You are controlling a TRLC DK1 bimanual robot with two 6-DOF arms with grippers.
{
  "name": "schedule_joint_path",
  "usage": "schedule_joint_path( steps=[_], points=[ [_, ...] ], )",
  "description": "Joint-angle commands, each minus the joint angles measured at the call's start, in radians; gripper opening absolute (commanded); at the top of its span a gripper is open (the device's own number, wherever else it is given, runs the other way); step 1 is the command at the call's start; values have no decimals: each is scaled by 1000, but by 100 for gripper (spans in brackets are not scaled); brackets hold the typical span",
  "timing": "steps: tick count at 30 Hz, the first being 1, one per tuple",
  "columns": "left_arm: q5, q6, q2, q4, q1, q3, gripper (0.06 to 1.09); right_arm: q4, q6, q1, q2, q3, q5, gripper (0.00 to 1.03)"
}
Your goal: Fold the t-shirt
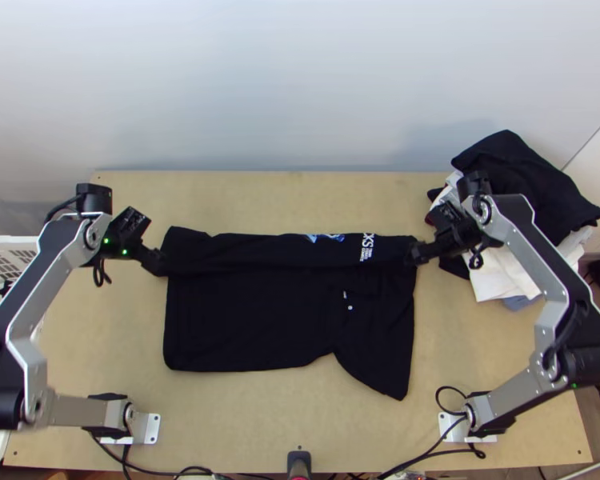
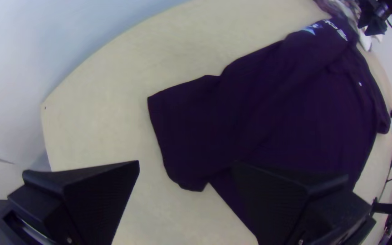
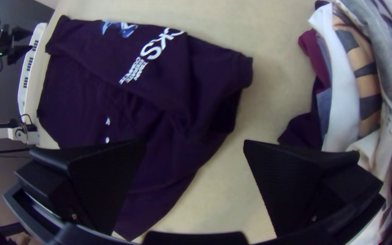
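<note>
Clock hours read from the t-shirt's middle in the top view, six o'clock being the near edge of the table (image 1: 300,416). Item, t-shirt (image 1: 252,320): one, black, laid flat on the tabletop, partly folded. Near part, still to be done by the look of it: bottom layer single-looking and mostly smooth, its edge nearly straight at seven o'clock; at five o'clock a loose flap (image 1: 380,368), probably a sleeve, juts nearer than the rest. Middle: plain dark cloth, with small white marks (image 1: 350,307) and soft creases towards three o'clock. Far part, judged a first fold already made: a long band (image 1: 260,250) turned over from ten to two o'clock, slightly rumpled, carrying a blue print (image 1: 326,238) and white lettering (image 1: 368,246) at one o'clock. Outstanding, as judged: the near side and flap to turn in, then the strip to be shortened. Item, left gripper (image 2: 186,162): at ten o'clock by the band's end, fingers spread, nothing pinched. Item, right gripper (image 3: 194,141): at two o'clock by the opposite end, likewise parted and without cloth. Farthest, beyond two o'clock: clothes pile (image 1: 524,176), mixed dark and pale.
</note>
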Motion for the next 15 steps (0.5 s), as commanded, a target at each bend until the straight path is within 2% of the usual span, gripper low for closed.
schedule_joint_path(
  steps=[1, 4, 7, 10, 15],
  points=[
    [-5, 37, -247, -148, -140, -89, 105, -89, -6, 107, -175, -119, 4, 99],
    [-11, 37, -369, -249, -246, -149, 104, -114, 5, 180, -290, -232, 9, 99],
    [-27, 29, -464, -328, -358, -212, 103, -117, 19, 203, -372, -338, 9, 99],
    [-71, -3, -525, -340, -460, -286, 103, -115, 20, 202, -413, -422, 9, 99],
    [-77, -52, -548, -340, -572, -370, 103, -117, 33, 232, -438, -487, 7, 99]
  ],
)
